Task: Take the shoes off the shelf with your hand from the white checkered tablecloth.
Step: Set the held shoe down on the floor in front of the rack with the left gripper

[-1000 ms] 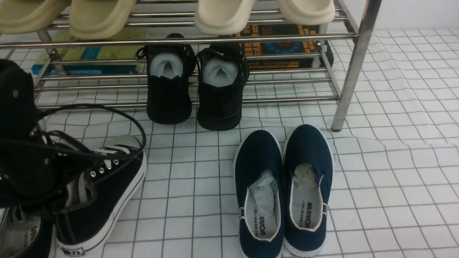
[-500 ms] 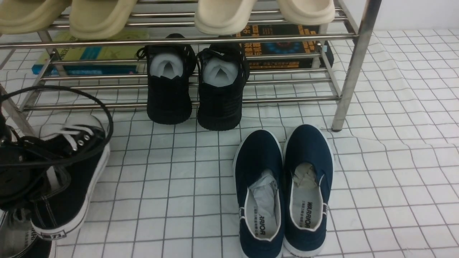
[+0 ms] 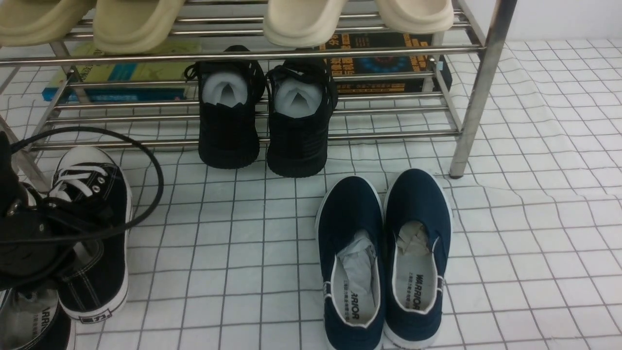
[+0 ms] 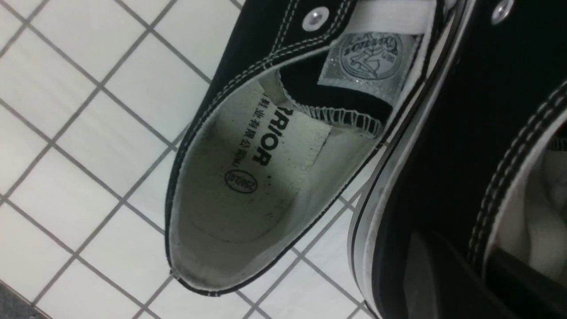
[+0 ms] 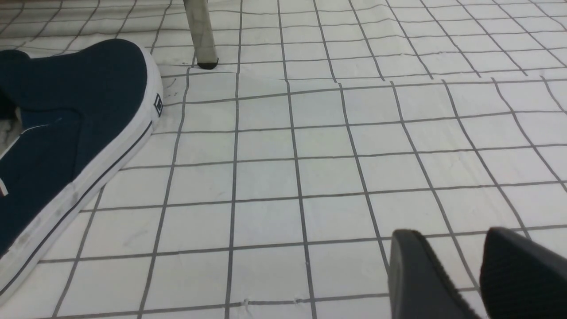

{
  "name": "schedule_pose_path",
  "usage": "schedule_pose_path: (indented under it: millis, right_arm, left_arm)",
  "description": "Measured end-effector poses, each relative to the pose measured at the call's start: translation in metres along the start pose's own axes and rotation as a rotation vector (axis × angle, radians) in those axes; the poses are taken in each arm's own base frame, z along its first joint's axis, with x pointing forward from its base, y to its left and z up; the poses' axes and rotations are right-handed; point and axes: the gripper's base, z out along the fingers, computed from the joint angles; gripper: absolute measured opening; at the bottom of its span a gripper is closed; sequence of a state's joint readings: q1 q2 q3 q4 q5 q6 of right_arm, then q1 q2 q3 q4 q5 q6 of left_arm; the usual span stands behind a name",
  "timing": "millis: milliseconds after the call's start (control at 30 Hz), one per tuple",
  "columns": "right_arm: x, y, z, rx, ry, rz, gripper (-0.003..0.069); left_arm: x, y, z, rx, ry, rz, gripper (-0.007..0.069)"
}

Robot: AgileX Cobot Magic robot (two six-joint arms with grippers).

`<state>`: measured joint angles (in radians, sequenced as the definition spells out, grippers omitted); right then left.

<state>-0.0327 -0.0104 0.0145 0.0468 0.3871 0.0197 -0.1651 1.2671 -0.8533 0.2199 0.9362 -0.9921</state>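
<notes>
My left gripper point(image 3: 29, 243), black with looping cables, is shut on one black canvas sneaker point(image 3: 97, 214) at the far left of the white checkered tablecloth point(image 3: 534, 243), in front of the steel shelf point(image 3: 340, 48). The sneaker sits upright, sole at or near the cloth, toe toward the shelf. In the left wrist view the gripper point(image 4: 474, 274) clamps the side wall of this sneaker point(image 4: 443, 133), one finger outside and one inside. The other sneaker point(image 3: 29, 325) lies beside it, its insole showing point(image 4: 248, 177). My right gripper point(image 5: 452, 235) is open and empty above the cloth.
An all-black knit pair point(image 3: 262, 121) stands on the shelf's lower tier. Beige slippers point(image 3: 136, 19) sit on the upper tier, with books point(image 3: 388, 63) behind. Navy slip-ons point(image 3: 384, 253) lie on the cloth near the shelf's right leg point(image 3: 474, 107).
My left gripper has moved the sneaker slightly left, turning its toe toward the shelf, beside the other sneaker. The right gripper has stayed open and still.
</notes>
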Motion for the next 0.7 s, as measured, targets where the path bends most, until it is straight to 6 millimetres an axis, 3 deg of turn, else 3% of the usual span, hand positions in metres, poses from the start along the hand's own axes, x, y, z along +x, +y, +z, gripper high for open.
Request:
schedule_pose_path:
  millis: [500,700]
  right_arm:
    - [0.0,0.0,0.0,0.0,0.0,0.0,0.0239]
    - [0.0,0.0,0.0,0.0,0.0,0.0,0.0239]
  left_arm:
    - [0.002,-0.007,-0.007,0.055,0.056,0.083,0.0031]
    - [0.015,0.004,0.009,0.007,0.105,0.104,0.0033]
